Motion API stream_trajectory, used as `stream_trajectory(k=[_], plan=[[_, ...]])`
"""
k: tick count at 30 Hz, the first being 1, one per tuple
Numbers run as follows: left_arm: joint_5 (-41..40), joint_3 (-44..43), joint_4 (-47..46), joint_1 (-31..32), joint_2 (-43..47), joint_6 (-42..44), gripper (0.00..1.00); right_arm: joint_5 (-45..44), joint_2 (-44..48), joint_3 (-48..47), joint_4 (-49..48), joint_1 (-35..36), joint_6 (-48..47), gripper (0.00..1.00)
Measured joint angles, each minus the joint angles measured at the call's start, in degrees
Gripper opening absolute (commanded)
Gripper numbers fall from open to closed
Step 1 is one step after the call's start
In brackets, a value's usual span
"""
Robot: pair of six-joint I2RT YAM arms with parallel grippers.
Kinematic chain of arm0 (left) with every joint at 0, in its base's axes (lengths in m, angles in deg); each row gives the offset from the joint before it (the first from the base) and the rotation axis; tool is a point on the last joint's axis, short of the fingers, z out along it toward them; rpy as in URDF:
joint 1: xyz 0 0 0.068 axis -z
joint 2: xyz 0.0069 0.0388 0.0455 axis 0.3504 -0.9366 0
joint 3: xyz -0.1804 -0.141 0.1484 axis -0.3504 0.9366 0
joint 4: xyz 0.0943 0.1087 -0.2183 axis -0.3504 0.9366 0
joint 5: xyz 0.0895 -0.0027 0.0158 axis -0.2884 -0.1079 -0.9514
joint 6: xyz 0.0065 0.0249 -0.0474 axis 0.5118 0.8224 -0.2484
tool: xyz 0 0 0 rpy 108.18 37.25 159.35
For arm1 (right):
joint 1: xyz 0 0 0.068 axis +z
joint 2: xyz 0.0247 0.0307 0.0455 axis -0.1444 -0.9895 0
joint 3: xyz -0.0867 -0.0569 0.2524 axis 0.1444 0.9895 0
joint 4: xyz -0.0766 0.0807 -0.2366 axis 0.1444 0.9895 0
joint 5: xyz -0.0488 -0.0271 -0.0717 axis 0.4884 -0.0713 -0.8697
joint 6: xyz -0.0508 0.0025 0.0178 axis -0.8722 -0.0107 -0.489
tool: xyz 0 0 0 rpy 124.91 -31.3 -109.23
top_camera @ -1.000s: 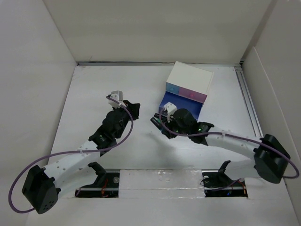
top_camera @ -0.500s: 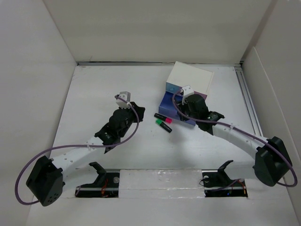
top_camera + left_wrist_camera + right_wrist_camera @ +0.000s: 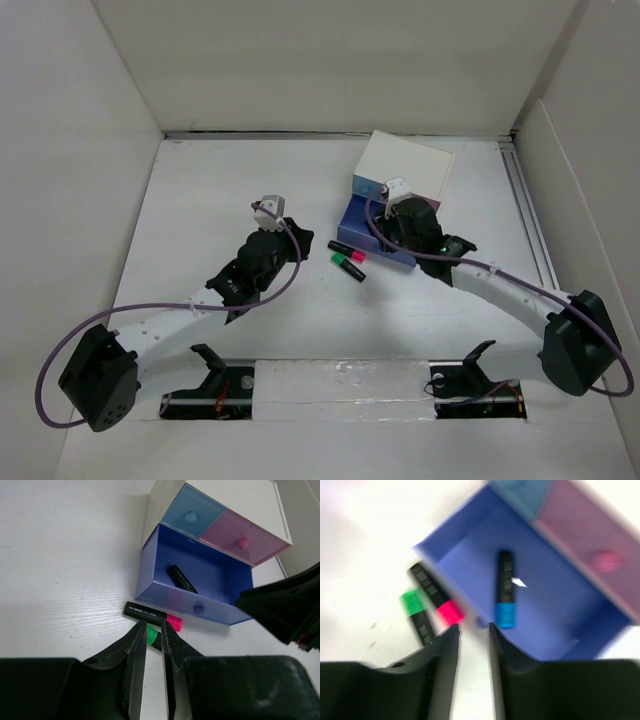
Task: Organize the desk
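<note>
On desk [image 3: 200,200], walled by white panels [image 3: 300,60], pink marker [image 3: 346,249] and green marker [image 3: 349,266] were seen beside open blue drawer [image 3: 215,575]; left gripper [image 3: 152,627] was narrowly parted, right gripper [image 3: 472,627] likewise, both empty

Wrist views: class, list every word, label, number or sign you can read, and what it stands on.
No text can be read.
Pink-capped marker: pale print on black barrel, too small to read.
Green-capped marker: grey label patches, blurred.
Blue-capped marker in the open blue drawer: label patches, blurred.
</note>
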Motion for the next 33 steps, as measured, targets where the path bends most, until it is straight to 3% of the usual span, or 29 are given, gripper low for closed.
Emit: stream_trajectory(k=[1, 2, 5, 6, 7, 11, 17, 33], plan=[[0.0, 0.0, 0.0, 0.0, 0.0, 0.0, 0.15, 1.0, 0.2, 1.1, -0.8, 1.0, 0.2, 0.1], [0.0, 0.0, 0.0, 0.0, 0.0, 0.0, 0.14, 2.1, 0.1, 2.3, -1.5, 1.7, 0.2, 0.08], [0.0, 0.0, 0.0, 0.0, 0.0, 0.0, 0.14, 5.4, -0.8, 6.0, -2.7, 2.9, 1.2, 0.24], [0.0, 0.0, 0.0, 0.0, 0.0, 0.0, 0.14, 6.3, -1.4, 7.1, -2.8, 2.9, 1.5, 0.33], [0.0, 0.0, 0.0, 0.0, 0.0, 0.0, 0.14, 7.2, -2.3, 8.1, -3.0, 3.2, 1.8, 0.47], [0.0, 0.0, 0.0, 0.0, 0.0, 0.0, 0.14, 9.3, -6.8, 9.3, -4.0, 6.0, 2.6, 0.61], [-0.1, 0.0, 0.0, 0.0, 0.0, 0.0, 0.14, 9.3, -11.7, 8.9, -5.9, 9.5, 3.1, 0.6], [-2.9, 0.0, 0.4, 0.0, 5.7, 0.0, 0.14, 2.7, -20.3, 0.8, -3.1, 9.5, 2.8, 0.58]])
